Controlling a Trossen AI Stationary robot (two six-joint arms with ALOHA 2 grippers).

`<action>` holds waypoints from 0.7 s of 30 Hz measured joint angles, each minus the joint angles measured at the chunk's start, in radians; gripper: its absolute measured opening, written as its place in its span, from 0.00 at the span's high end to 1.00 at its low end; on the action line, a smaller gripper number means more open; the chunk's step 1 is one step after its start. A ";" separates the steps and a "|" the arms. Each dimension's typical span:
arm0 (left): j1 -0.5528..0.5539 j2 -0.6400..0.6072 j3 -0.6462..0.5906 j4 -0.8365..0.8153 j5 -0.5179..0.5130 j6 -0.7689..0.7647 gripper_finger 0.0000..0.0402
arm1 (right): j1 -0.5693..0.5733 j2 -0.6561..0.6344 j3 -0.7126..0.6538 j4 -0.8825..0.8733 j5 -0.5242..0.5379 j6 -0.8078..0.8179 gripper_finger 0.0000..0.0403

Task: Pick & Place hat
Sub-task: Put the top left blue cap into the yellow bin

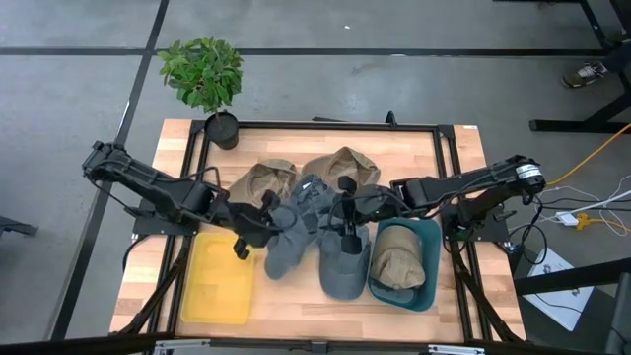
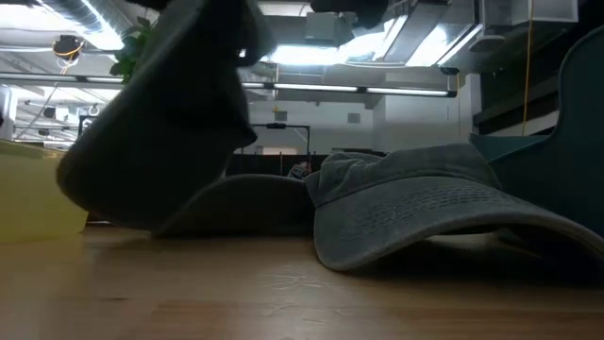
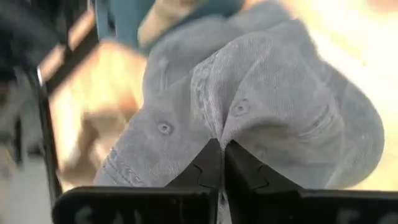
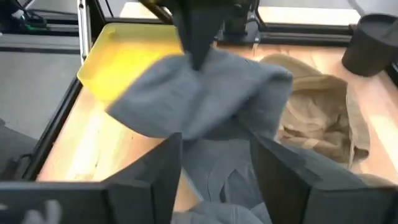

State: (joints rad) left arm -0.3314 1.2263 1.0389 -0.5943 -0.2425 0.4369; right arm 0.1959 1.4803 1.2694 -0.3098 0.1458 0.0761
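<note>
A grey hat [image 3: 249, 106] hangs from my left gripper [image 3: 222, 155], which is shut on its crown; in the high view the hat [image 1: 289, 240] sits between the yellow tray [image 1: 219, 281] and a second grey hat [image 1: 343, 264] that lies on the table by its brim. My right gripper [image 4: 217, 174] stands open just right of the held hat [image 4: 199, 93], with nothing between its fingers. In the low view the held hat [image 2: 160, 123] looms on the left and the second grey hat [image 2: 425, 208] rests on the wood. My left gripper pinches a raised fold of the grey hat's crown [image 3: 221, 127] between its two shut fingers. The fingers come from the table's left, slanting down. The hat hangs tilted below them; whether its lower edge touches the table I cannot tell.
Two tan hats [image 1: 261, 179] [image 1: 345, 166] lie at the far side of the table. A teal bin [image 1: 426, 281] at the right holds another tan hat [image 1: 397, 258]. A potted plant [image 1: 205, 79] stands at the far left corner. A black frame [image 1: 449, 168] borders the table.
</note>
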 joint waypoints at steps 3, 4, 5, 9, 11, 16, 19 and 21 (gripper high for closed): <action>0.052 0.000 0.000 -0.029 -0.002 -0.114 0.99 | 0.009 0.007 0.000 0.049 0.001 0.001 0.47; 0.070 0.000 0.001 -0.038 -0.003 -0.148 0.99 | 0.012 0.010 0.000 0.077 0.001 0.001 0.46; 0.089 0.000 0.006 -0.053 -0.009 -0.177 0.99 | 0.016 0.012 0.000 0.092 0.001 -0.003 0.46; 0.136 0.000 0.029 -0.051 -0.091 -0.202 0.99 | 0.025 0.049 0.001 0.138 0.001 -0.012 0.45; 0.147 0.000 0.038 -0.013 -0.153 -0.181 0.99 | 0.026 0.075 0.001 0.155 0.020 -0.007 0.46; 0.163 0.000 0.055 0.094 -0.246 -0.158 0.99 | 0.025 0.144 0.001 0.162 0.184 0.037 0.48; 0.167 0.000 0.066 0.103 -0.310 -0.181 0.99 | 0.025 0.174 0.001 0.160 0.284 0.055 0.48; 0.166 -0.002 0.074 0.083 -0.378 -0.209 0.99 | 0.024 0.185 0.001 0.162 0.340 0.055 0.48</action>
State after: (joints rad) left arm -0.1650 1.2245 1.1134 -0.5112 -0.6202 0.2280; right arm 0.2203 1.6656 1.2703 -0.1482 0.4857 0.1309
